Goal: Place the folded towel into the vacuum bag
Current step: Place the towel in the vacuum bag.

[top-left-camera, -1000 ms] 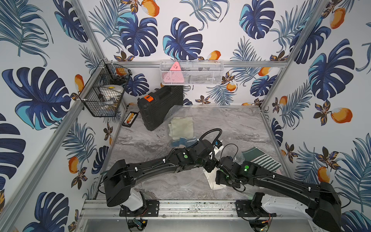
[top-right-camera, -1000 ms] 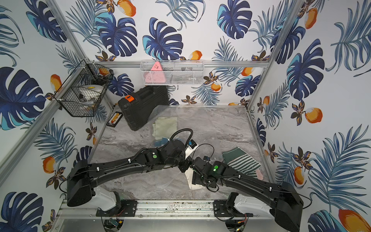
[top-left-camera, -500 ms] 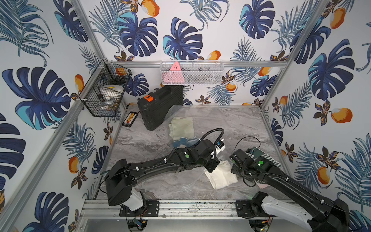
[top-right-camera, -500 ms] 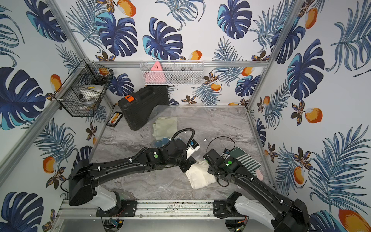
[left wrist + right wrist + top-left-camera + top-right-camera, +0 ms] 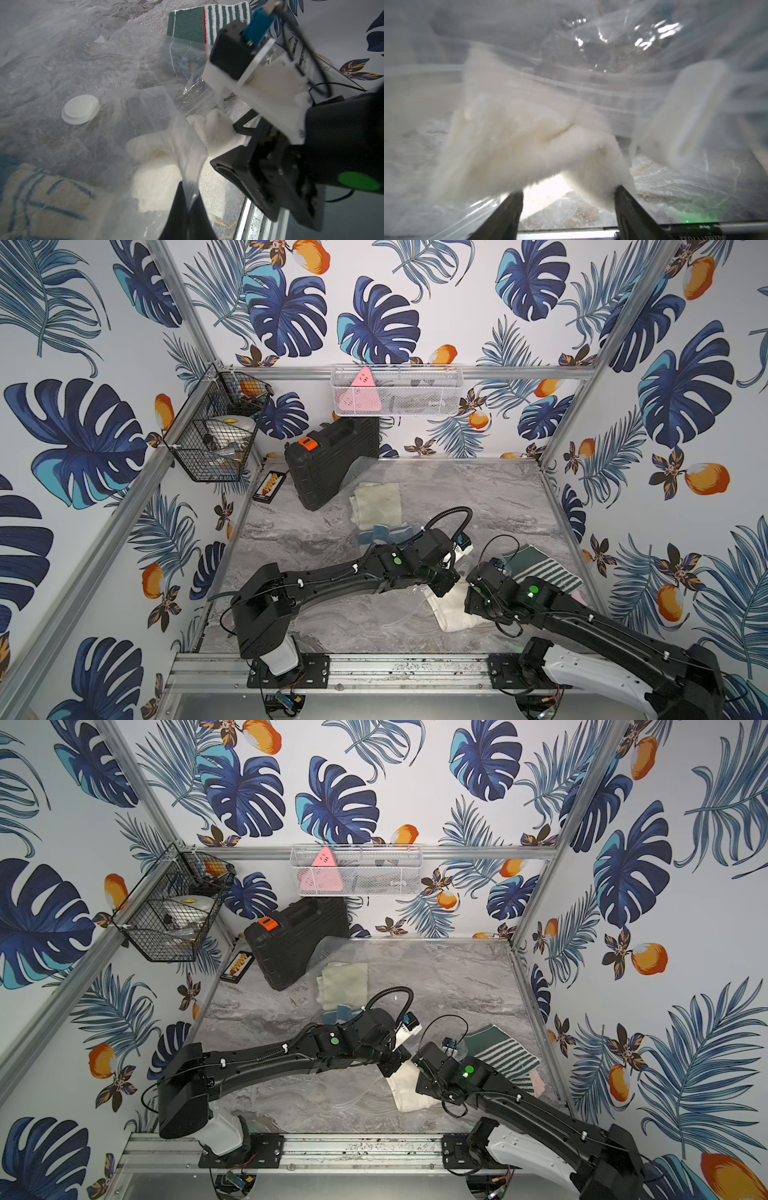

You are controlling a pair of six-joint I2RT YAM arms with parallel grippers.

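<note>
Vacuum bag (image 5: 124,99) is pinched by left fingers (image 5: 176,212), arm outstretched; right fingers (image 5: 504,216) spread wide at folded towel (image 5: 519,141).

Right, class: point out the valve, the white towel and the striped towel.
valve (image 5: 80,109), left wrist view, centre of cap.
white towel (image 5: 451,614), in a top view, folded middle.
striped towel (image 5: 557,576), in a top view, striped end.

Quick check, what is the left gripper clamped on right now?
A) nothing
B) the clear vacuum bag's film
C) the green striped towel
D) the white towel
B: in the left wrist view the left gripper is shut on a strip of clear film of the vacuum bag, not on the white towel beside it.
</note>
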